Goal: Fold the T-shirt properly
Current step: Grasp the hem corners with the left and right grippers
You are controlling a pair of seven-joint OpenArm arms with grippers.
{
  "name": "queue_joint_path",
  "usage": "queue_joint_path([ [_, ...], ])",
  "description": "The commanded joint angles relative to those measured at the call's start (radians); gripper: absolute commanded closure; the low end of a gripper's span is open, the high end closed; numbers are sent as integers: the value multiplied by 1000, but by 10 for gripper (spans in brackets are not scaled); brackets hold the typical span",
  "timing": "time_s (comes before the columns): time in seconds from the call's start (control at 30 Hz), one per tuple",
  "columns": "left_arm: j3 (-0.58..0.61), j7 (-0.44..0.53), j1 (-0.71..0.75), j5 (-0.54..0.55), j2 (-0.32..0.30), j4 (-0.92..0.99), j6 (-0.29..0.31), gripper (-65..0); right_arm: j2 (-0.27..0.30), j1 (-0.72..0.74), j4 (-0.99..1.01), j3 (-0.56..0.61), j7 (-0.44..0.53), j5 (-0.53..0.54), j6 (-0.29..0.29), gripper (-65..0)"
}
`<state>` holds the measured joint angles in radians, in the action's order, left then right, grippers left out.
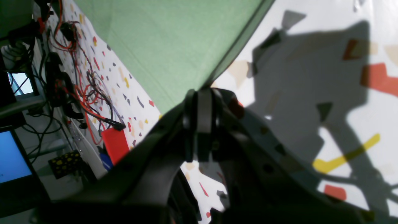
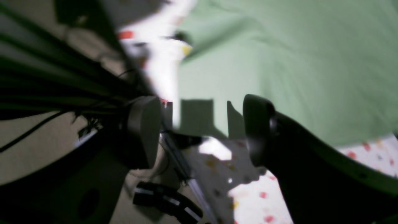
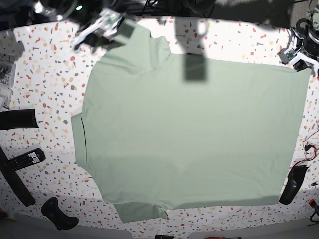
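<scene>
From my seat the T-shirt (image 3: 189,139) is spread flat across most of the speckled table (image 3: 50,99), back side up as far as I can tell, with one sleeve up by the top left corner of the base view and the other at the bottom edge. My left gripper (image 1: 202,93) has its jaws pinched tight right on a corner of the green cloth, over at the top right of the base view. The right gripper (image 2: 202,130) is wide open with nothing between the pads, hanging just off the shirt's edge near the top left sleeve.
</scene>
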<state>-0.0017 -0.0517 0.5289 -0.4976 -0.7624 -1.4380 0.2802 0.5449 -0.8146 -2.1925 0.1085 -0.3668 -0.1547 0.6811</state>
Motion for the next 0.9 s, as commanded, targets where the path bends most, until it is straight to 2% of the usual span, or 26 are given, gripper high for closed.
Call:
queue_joint_path([
  [0.0,-3,-6,6,1,-11,-2,26,0,1,6,-16,26,18,-21,-30,-401],
  [0.1,-3,-6,6,1,-11,-2,25,0,-32,47,-16,114,-13,-103,-111,-401],
  [0.2,-3,-6,6,1,-11,-2,25,0,-81,92,-16,180,-106,-163,-201,-401],
  [0.27,-3,-6,5,1,-11,-2,25,0,-105,113,-14,212,-152,-164,-211,-401],
  [0.43,-3,-6,6,1,-11,-2,23,0,-119,122,28,273,-159,-171,-213,-401],
  [0.6,-3,-6,6,1,-11,-2,24,0,-119,122,148,285,-145,-322,-330,-401],
  [0.73,-3,-6,5,1,-11,-2,24,0,-119,122,227,285,-110,-337,-331,-401],
  [0.87,-3,-6,5,1,-11,-2,24,0,-119,121,269,285,-127,-341,-331,-401],
])
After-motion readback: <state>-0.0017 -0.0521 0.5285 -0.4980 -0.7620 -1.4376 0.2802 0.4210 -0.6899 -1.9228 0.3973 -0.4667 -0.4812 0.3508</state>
